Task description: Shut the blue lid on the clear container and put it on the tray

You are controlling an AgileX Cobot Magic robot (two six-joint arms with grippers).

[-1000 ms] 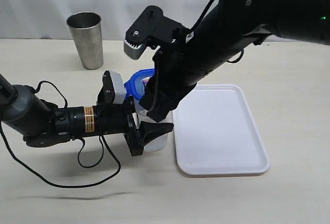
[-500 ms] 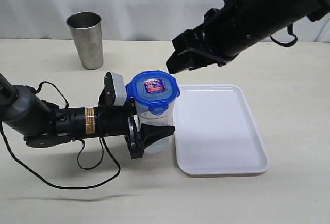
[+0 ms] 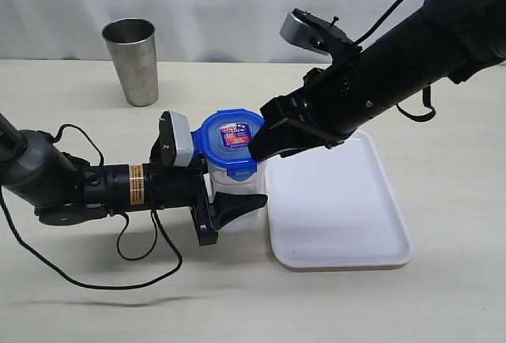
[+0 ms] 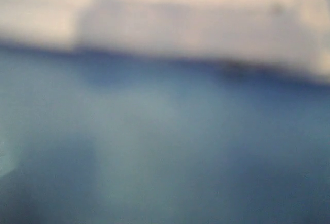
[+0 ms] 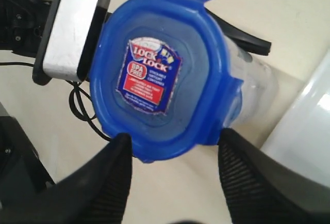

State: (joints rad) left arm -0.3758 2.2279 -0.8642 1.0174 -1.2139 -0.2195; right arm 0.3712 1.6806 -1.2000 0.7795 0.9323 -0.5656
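**Desk:** Item one, the clear container. Where is it?

**Operator:** I log the clear container [image 3: 251, 215] upright on the table [image 3: 79, 295], just beside the left edge of the tray [image 3: 340, 201] and not on it. The tray itself carries nothing.

**Desk:** Item two, the lid?

**Operator:** The blue lid [image 5: 160, 74] sits on the container's mouth, label up. One flap points outward in the right wrist view. I cannot tell whether any flap is snapped down.

**Desk:** Left tool?

**Operator:** The left gripper [image 3: 241, 189] lies low and level along the table, its jaws closed around the container's body below the lid. My left wrist view is only a blue and pale blur, so this entry comes from the exterior view.

**Desk:** Right tool?

**Operator:** The right gripper [image 5: 175, 177] reaches in from above the tray with its jaws partly open, holding nothing. Its fingertips [image 5: 111, 177] flank the lid's near edge. I cannot tell whether they touch it.

**Desk:** Other stock?

**Operator:** One steel cup [image 3: 132, 60], upright at the back of the table, well apart from the rest.
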